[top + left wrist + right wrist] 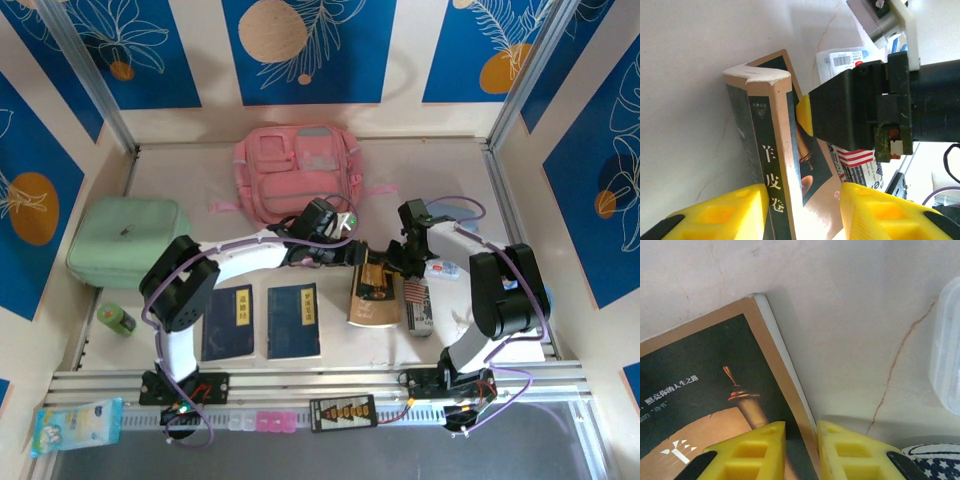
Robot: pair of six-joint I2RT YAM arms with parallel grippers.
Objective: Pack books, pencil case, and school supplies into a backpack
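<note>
Brown book [374,292] is sitting tilted on the table [450,170], R gripper [801,445] part-open at its edge. L gripper [802,200] is hovering half-open, straddling the spine.

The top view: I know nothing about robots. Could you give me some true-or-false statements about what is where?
1. The pink backpack lies at the far side of the table. True.
2. Two blue books lie side by side near the arms' bases. True.
3. The brown book is inside the backpack. False: it is outside, nearer the arms than the backpack.
4. The mint-green case lies on the right. False: it lies on the left.
5. The right arm's fingers sit on either side of the brown book's edge. True.
</note>
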